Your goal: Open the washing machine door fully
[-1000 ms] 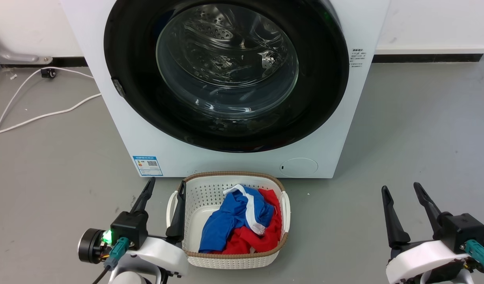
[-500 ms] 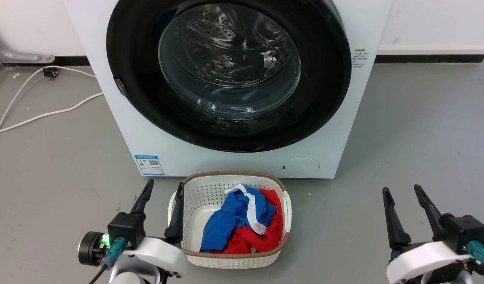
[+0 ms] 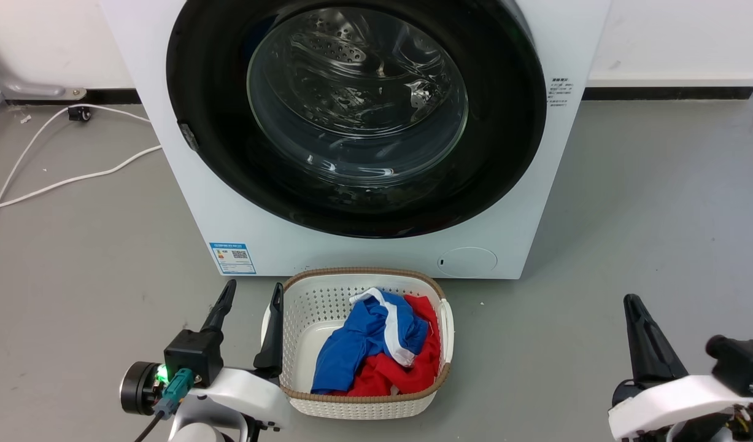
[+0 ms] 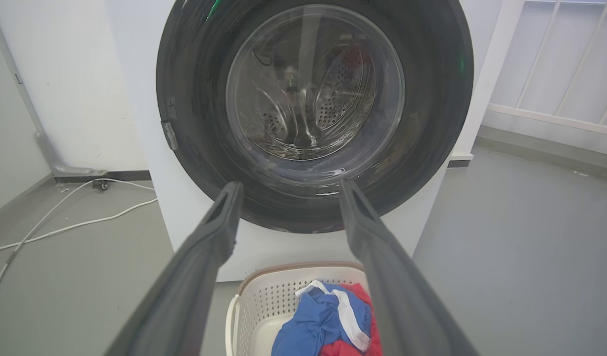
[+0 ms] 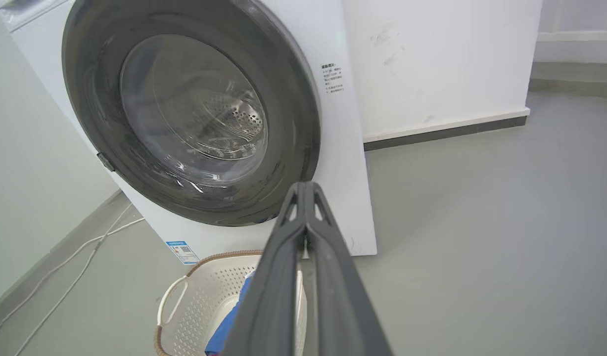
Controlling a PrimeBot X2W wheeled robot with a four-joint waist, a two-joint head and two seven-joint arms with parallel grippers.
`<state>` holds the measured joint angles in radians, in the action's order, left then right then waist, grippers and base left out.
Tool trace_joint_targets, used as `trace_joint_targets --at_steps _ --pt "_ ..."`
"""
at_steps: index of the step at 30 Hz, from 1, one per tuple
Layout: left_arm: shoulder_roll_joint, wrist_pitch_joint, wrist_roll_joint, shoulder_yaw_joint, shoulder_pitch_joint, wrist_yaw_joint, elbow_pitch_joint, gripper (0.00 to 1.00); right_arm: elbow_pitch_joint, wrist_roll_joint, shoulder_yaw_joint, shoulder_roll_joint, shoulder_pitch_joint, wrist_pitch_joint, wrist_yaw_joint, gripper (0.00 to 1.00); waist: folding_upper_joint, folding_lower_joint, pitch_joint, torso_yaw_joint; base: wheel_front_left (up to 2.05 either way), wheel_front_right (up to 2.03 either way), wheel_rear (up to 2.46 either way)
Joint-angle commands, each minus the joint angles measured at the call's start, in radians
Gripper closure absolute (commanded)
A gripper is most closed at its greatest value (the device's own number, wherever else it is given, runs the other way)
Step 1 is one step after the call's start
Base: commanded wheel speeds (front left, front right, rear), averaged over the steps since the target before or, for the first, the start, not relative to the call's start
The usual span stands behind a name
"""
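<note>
The washing machine [image 3: 364, 255] stands straight ahead, white, with a blue label at its lower left. Its washing machine door [image 3: 358, 110] lies flat against the front, black rim around a clear glass bowl, with the steel drum visible through it. A small grey latch piece [image 3: 188, 136] sits on the door's left rim. My left gripper [image 3: 253, 287] is open and empty, low on the floor side beside the basket's left edge, well short of the door. My right gripper [image 3: 631, 302] is shut on nothing at the lower right, far from the machine. The door [image 4: 313, 94] also faces the open left gripper [image 4: 289, 190], and the door [image 5: 189, 118] appears at an angle beyond the shut right gripper [image 5: 305, 188].
A white laundry basket [image 3: 358, 406] with a brown rim holds blue, red and white clothes directly in front of the machine. White cables [image 3: 57, 181] trail over the grey floor at the left. Open floor lies to the right of the machine. A small round flap [image 3: 467, 261] marks the machine's lower right.
My right gripper's fingers have closed together and the gripper has shifted slightly right. The left gripper sits marginally lower. The door has not moved.
</note>
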<state>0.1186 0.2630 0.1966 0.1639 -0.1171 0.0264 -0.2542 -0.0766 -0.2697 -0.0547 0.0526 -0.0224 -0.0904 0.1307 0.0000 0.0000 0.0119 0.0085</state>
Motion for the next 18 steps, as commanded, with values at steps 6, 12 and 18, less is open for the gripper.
trace_joint_targets --at_steps 6,12,18 --pt "0.001 0.003 0.013 -0.001 -0.007 -0.006 0.001 0.0 -0.032 -0.442 0.011 -0.004 0.014 0.034 0.0 1.0 0.0 0.0 0.001 0.0 0.0 0.0 0.0" --pt "0.0 0.003 0.018 0.001 -0.008 -0.008 0.006 0.0 -0.078 -0.965 -0.006 -0.003 0.046 0.063 0.0 1.0 0.0 0.0 -0.004 -0.001 0.0 0.0 0.0" --pt "-0.001 0.003 0.024 -0.002 -0.023 -0.012 0.026 0.0 -0.136 -1.217 -0.1 -0.001 0.145 0.116 0.0 1.0 0.0 0.0 -0.047 -0.006 0.0 0.0 0.0"
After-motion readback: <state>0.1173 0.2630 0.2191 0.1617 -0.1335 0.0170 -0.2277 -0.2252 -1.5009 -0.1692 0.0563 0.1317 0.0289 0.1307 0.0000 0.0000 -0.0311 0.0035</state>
